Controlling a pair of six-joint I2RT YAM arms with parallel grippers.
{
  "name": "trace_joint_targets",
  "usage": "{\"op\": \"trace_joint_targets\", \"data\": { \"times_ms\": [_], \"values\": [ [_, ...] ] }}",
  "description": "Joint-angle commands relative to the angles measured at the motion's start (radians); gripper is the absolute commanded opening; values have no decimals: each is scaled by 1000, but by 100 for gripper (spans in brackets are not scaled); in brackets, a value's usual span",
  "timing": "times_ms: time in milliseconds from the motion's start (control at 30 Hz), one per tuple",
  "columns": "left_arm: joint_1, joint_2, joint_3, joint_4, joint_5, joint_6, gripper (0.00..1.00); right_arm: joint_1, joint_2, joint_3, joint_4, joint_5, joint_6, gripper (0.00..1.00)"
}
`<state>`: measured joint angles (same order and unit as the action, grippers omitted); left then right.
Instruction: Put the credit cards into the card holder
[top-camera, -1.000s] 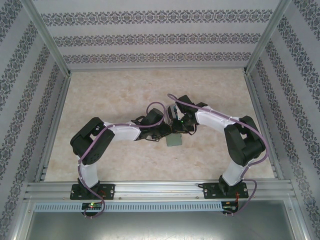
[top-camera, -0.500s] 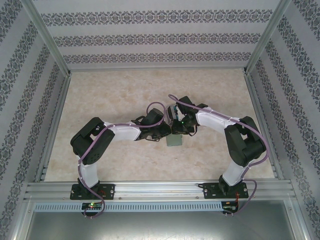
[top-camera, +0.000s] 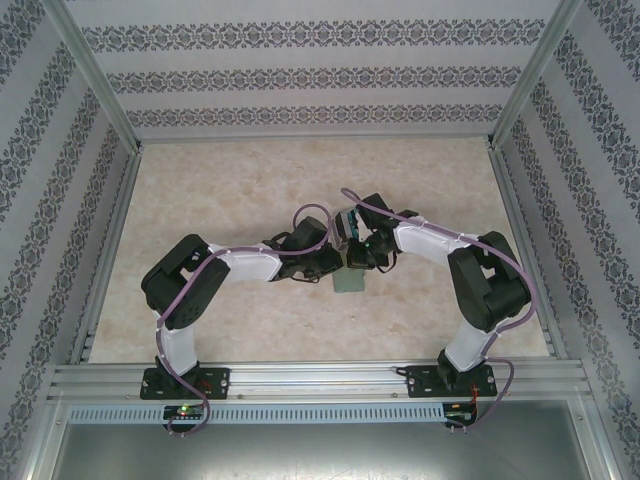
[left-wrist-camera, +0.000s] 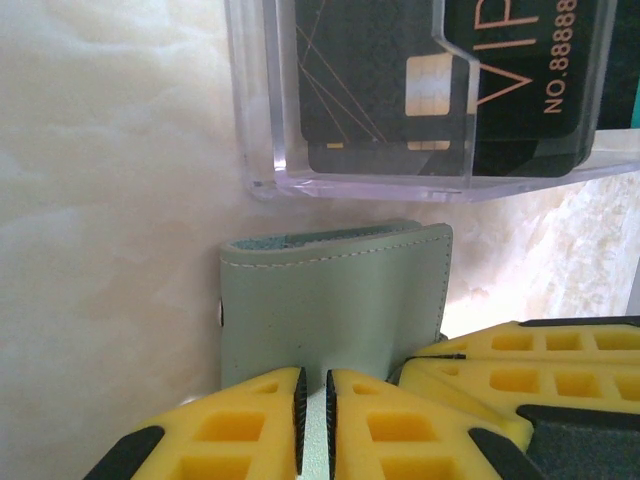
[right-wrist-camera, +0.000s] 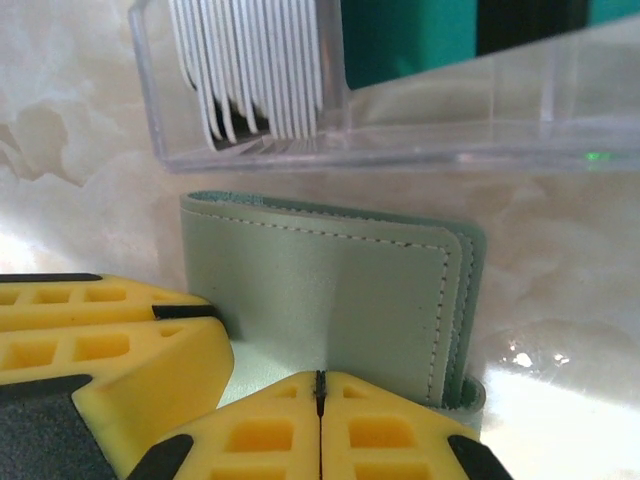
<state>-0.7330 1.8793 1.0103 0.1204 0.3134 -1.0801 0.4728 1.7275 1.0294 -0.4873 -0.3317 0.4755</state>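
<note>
Marbled tabletop (top-camera: 200, 180) | stitched leathery card holder (left-wrist-camera: 330, 300) — left jaws part open over it | right jaws closed

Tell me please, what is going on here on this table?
Both arms meet over the card holder in the middle of the table. The left gripper has its fingers part open over it, and the right gripper has its fingers shut at its far part. The credit cards stand in a clear tray just behind the holder; no card looks inserted yet.
</note>
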Motion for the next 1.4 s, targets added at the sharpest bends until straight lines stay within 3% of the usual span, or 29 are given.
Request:
{"op": "trace_joint_targets", "data": {
  "times_ms": [0, 100, 333, 967, 1367],
  "values": [
    [-15, 20, -17, 15, -6, -9, 17, -9, -40, -30, 20, -3, 17, 8],
    [-15, 22, -12, 12, -4, -4, 17, -14, -88, 12, -40, 19, -2, 17],
    [-16, 27, -3, 11, 1, -1, 17, -26, -105, -21, -90, 137, -8, 9],
    [-29, 78, 44, -63, 26, 34, 16, -21, -22, -49, -3, 53, 35, 3],
    [-32, 79, 49, -64, 26, 34, 16, -46, -124, -84, -49, 118, 18, 5]
  ]
}}
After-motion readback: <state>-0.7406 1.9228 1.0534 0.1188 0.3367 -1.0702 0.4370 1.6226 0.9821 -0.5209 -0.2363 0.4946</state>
